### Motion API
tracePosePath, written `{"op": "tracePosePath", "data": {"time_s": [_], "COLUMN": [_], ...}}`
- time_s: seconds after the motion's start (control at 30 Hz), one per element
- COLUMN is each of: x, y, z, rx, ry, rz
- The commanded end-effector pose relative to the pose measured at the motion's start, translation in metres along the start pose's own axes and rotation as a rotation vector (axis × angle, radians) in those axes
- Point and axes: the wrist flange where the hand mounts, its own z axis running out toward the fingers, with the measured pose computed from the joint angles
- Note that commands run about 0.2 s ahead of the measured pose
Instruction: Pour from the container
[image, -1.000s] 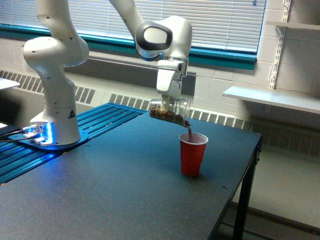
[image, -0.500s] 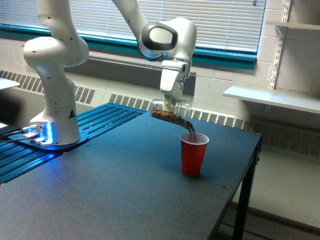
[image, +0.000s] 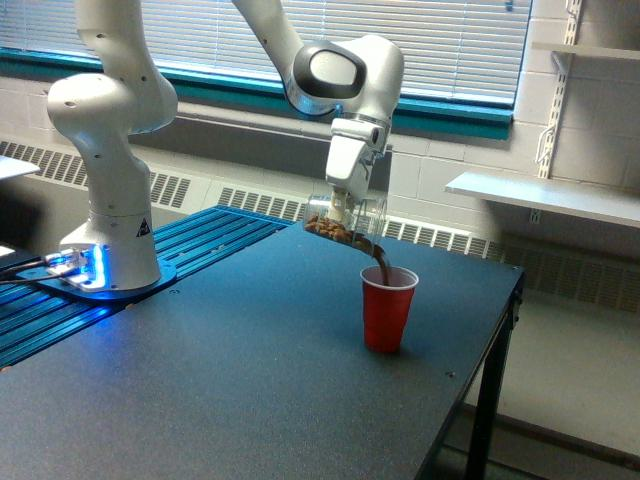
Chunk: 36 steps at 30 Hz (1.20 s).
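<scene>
Exterior view: the arm is reaching in from the upper left, and its pincer (image: 340, 213) is grasping the container (image: 345, 224), clenched across the clear glass body near its closed end. The container is hanging in the air above the desk (image: 230, 380), tipped well over with its mouth pointing down toward 4 o'clock. Dark brown contents are lying along its lower wall, and a thin brown stream is running from the lip into the red cup (image: 387, 309), which is standing upright on the desk just below, at about 5 o'clock from the container. The lip is not touching the cup's rim.

Judging from the glass, the container is probably rigid, smooth and breakable, so a firm hold on the body looks sensible; a loose one could let it slide or twist as the load shifts. It is likely getting lighter as it empties. Its side handle cannot be made out here. The red cup looks thin and light, so a knock from the lip could tip it. The arm's base (image: 105, 270) is sitting well apart, at 9 o'clock from the cup.
</scene>
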Motion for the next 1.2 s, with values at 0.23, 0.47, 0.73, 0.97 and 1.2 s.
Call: {"op": "tracePosePath", "data": {"time_s": [0.23,0.47,0.73,0.97,1.2], "x": [0.004,0.006,0.009,0.01,0.005], "y": [-0.009,-0.012,-0.017,-0.021,-0.025], "z": [-0.004,-0.005,-0.006,-0.007,-0.004], "rx": [-0.049,-0.082,-0.116,-0.133,-0.162], "ry": [-0.012,-0.027,-0.048,-0.052,-0.08], "rz": [-0.045,-0.068,-0.101,-0.106,-0.118]}}
